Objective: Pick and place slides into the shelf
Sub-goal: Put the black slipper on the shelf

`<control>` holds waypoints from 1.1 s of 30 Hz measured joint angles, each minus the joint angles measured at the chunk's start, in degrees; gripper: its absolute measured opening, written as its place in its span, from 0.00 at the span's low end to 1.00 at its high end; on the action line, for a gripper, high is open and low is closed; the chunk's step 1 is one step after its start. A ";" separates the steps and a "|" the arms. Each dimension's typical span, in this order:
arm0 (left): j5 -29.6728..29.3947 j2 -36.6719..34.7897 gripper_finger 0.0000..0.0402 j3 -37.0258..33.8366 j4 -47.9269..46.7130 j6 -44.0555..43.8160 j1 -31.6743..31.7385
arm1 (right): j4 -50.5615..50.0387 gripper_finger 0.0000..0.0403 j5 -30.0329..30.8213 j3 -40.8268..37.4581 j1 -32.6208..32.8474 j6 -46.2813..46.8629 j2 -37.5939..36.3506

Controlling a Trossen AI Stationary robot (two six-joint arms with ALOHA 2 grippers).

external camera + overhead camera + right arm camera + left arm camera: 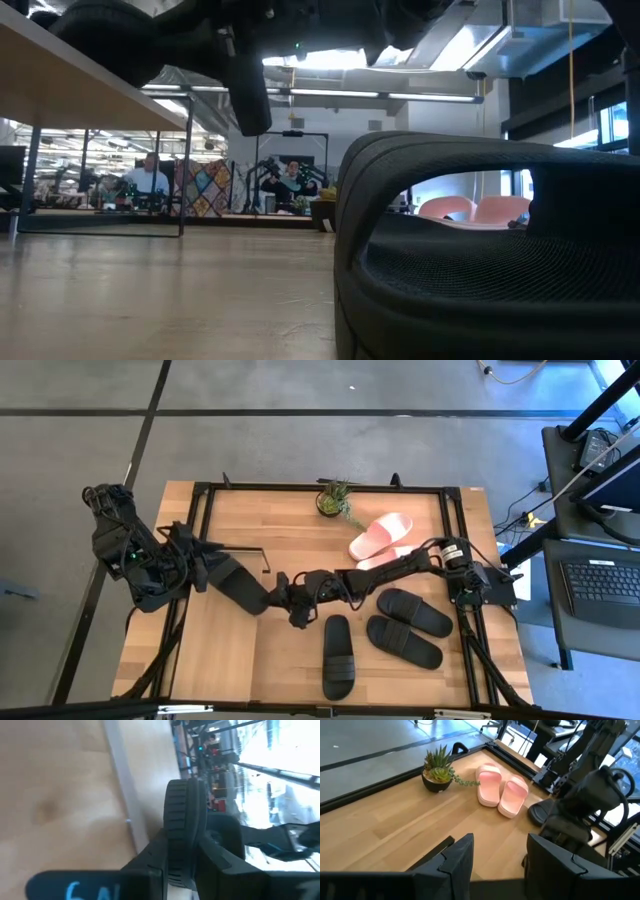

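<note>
My right gripper (285, 598) reaches in from the table's right and is shut on a black slide (235, 578), held in the air at centre left. The right wrist view shows that slide (182, 815) edge-on between the fingers. My left gripper (497, 855) waits open at the left, holding nothing and facing two pink slides (502, 792). Three more black slides (338, 657) (415, 610) (403, 642) lie sole-down on the tabletop. The shelf's light plank (60, 75) runs along the left side on thin dark legs. My right gripper pinches one end of the black slide (181, 855) between its two fingers (152, 862), one finger on each flat side. The fingers come in about level from the table's right. The slide lies roughly flat, reaches away from the gripper along the fingers' line, and is lifted clear of the table.
A small potted plant (335, 500) stands at the far edge, next to the pink slides (380, 540). A black frame (320, 487) borders the tabletop. One black slide (480, 250) fills the near right of the low view. Bare wood (215, 655) lies at near left.
</note>
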 joint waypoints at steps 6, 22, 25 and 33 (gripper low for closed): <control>0.53 0.00 0.44 0.00 -0.11 0.00 0.01 | -0.11 0.15 -3.42 0.00 -0.87 -0.84 -1.12; 1.73 0.00 0.44 0.00 -1.20 -0.07 0.01 | -5.31 0.15 -18.05 2.80 -4.82 -0.82 -1.73; 1.82 -0.01 0.44 0.00 -1.20 -0.07 0.02 | -11.32 0.15 -22.37 6.12 -5.99 -0.84 -1.73; 1.84 0.00 0.44 0.00 -2.82 -0.07 0.01 | -17.57 0.15 -29.45 11.76 -9.72 -1.20 -1.81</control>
